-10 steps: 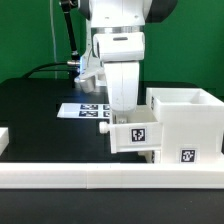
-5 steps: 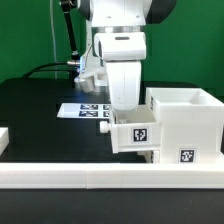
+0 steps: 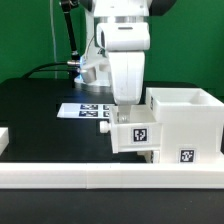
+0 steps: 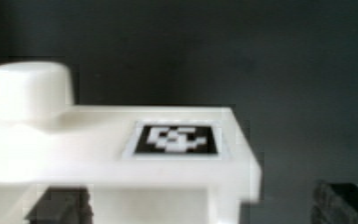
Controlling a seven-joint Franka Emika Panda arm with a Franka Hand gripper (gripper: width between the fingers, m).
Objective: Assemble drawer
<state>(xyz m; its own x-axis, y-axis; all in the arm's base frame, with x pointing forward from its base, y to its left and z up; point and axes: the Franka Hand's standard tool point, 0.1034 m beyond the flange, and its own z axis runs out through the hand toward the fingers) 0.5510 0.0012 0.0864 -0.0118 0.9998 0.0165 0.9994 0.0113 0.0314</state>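
Note:
The white drawer housing (image 3: 185, 125) stands at the exterior view's right, with a tag low on its front. One knobbed tray (image 3: 136, 137) sticks out of the housing's left side, partly pushed in, tag facing the camera. My gripper (image 3: 126, 112) hangs straight down onto the tray's top edge. In the wrist view the tray (image 4: 105, 165) shows its knob (image 4: 25, 88) and its tag (image 4: 172, 140). My gripper (image 4: 197, 205) is open: one dark finger (image 4: 59, 206) lies over the tray, the other stands clear of its side. The second tray shows below the first, nearly shut.
A long white border rail (image 3: 100, 180) runs along the front, and another rail piece (image 3: 4, 137) shows at the exterior view's left edge. The marker board (image 3: 82, 110) lies flat on the black table behind the tray. Cables hang behind the arm.
My hand has risen a little. The tray sits almost where it was.

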